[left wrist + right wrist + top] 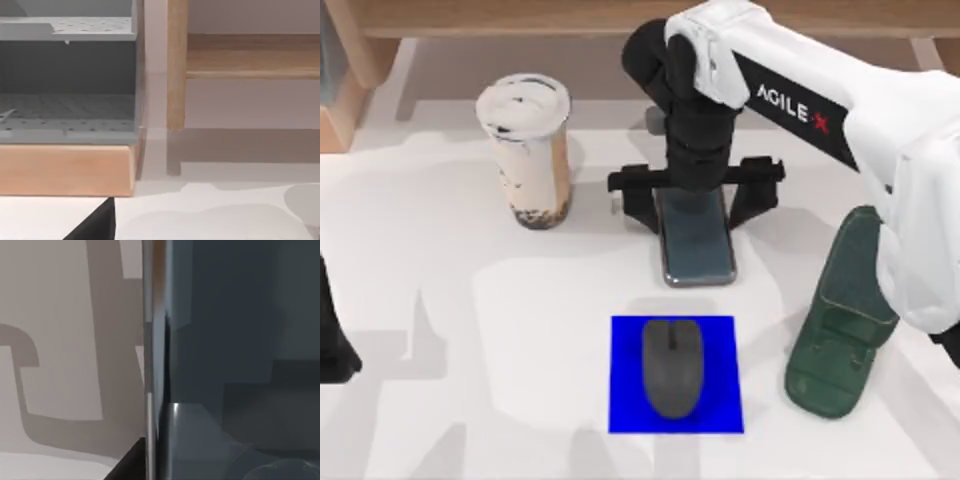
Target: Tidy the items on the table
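Observation:
The slate-grey smartphone [698, 250] lies flat at the middle of the white table [440, 290]. My right gripper [695, 198] hangs over the phone's far end, closed on the phone, with one black finger [638, 203] on each side and against the phone's edges. The right wrist view shows the phone's glossy face [235, 355] very close, beside bare table [65, 315]. The dark grey mouse [672, 367] rests on a blue square pad [720, 345] in front of the phone. The white-lidded cup [530, 150] of beige drink with dark pearls stands upright at the back left. My left arm [332, 345] is parked at the left edge.
A dark green folding stand [838, 335] lies at the right, under my right arm. A light wooden shelf [520, 15] runs along the back; its post [176, 65] and a grey perforated rack [67, 107] on a wooden base appear in the left wrist view.

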Tool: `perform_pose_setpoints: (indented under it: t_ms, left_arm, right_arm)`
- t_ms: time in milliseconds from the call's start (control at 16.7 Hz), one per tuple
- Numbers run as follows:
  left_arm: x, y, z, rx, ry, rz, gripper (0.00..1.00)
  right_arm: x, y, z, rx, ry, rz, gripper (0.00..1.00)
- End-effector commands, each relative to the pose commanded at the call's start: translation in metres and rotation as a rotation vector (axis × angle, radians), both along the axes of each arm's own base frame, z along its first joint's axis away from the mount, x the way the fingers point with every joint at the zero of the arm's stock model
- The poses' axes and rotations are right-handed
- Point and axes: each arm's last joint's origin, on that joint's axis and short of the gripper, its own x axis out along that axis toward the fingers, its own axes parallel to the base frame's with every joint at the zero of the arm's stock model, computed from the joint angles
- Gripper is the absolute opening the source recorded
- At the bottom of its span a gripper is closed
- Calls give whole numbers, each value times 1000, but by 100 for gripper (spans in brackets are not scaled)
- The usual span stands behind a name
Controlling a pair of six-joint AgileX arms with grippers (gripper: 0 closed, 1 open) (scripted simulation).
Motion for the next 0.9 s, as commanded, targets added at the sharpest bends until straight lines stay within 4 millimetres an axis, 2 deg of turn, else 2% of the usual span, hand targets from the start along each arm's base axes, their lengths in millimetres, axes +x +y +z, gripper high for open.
perform_pose_setpoints:
  t_ms: [480, 720, 900]
  left_arm:
    - [0, 0, 0, 0, 0, 0, 100]
    - [0, 0, 0, 0, 0, 0, 100]
    - [0, 0, 0, 0, 0, 0, 100]
  right_arm:
    - [0, 0, 0, 0, 0, 0, 0]
    - [0, -2, 15, -6, -6, 0, 0]
    - [0, -2, 34, -3, -10, -1, 0]
